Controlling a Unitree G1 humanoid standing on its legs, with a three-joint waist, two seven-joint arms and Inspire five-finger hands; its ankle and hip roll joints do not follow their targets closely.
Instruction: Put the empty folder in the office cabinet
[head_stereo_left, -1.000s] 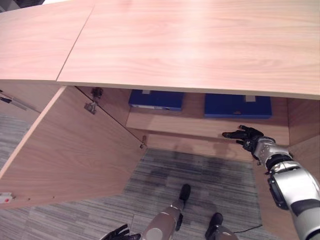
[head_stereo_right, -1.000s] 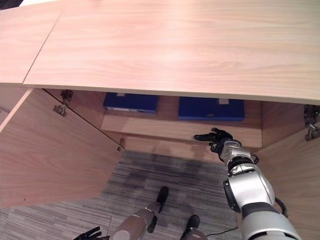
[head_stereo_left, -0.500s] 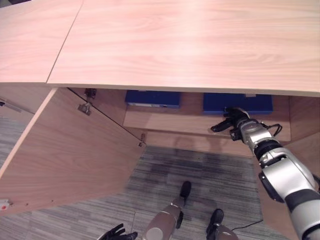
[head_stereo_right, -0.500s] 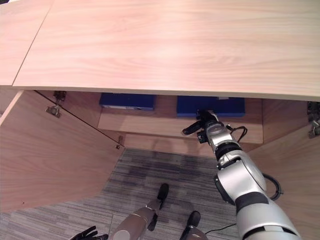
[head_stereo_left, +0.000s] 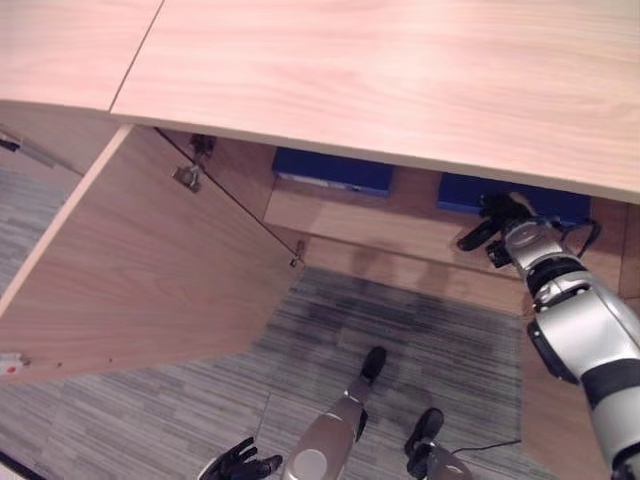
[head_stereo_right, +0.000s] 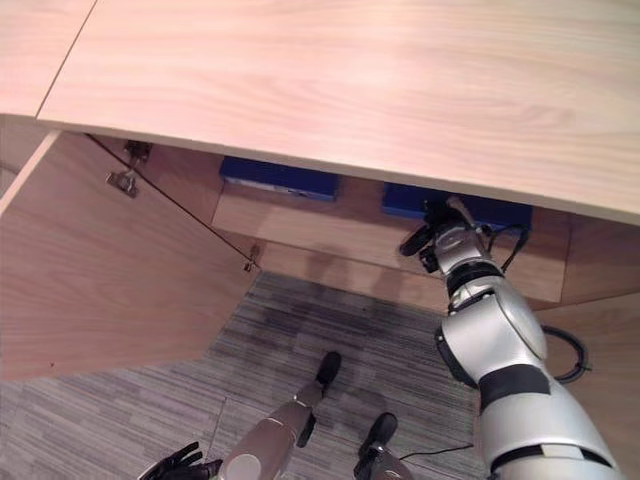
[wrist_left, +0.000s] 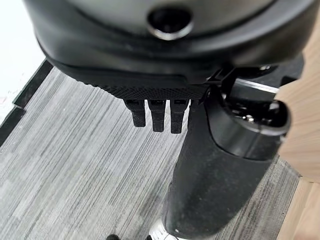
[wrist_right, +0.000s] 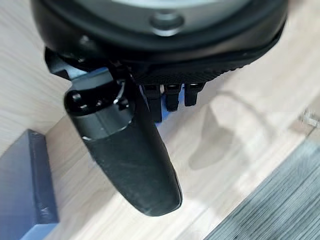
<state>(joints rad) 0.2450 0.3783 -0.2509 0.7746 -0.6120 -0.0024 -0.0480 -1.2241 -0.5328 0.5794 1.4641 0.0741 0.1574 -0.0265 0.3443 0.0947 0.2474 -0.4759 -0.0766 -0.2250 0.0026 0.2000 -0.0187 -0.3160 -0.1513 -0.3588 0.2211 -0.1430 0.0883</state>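
Two blue folders lie on the shelf (head_stereo_left: 370, 222) inside the open office cabinet: one at the left (head_stereo_left: 333, 170), one at the right (head_stereo_left: 462, 192). My right hand (head_stereo_left: 503, 222) reaches into the cabinet and moves at the front of the right folder, fingers relaxed, thumb (wrist_right: 130, 160) sticking out over the shelf. In the right wrist view a strip of blue folder (wrist_right: 155, 107) shows just past the fingers, and a dark blue folder (wrist_right: 20, 185) lies to the side. My left hand (head_stereo_left: 240, 464) hangs low over the carpet, open and holding nothing.
The cabinet's left door (head_stereo_left: 150, 270) stands swung wide open; the right door (head_stereo_right: 600, 340) is open beside my right arm. A wide wooden top (head_stereo_left: 400, 70) overhangs the shelf and hides its back. Grey striped carpet (head_stereo_left: 420, 340) lies in front.
My right hand has gone from the shelf's front edge inward to the right blue folder. The whole picture has shifted with the camera. The left hand still hangs low.
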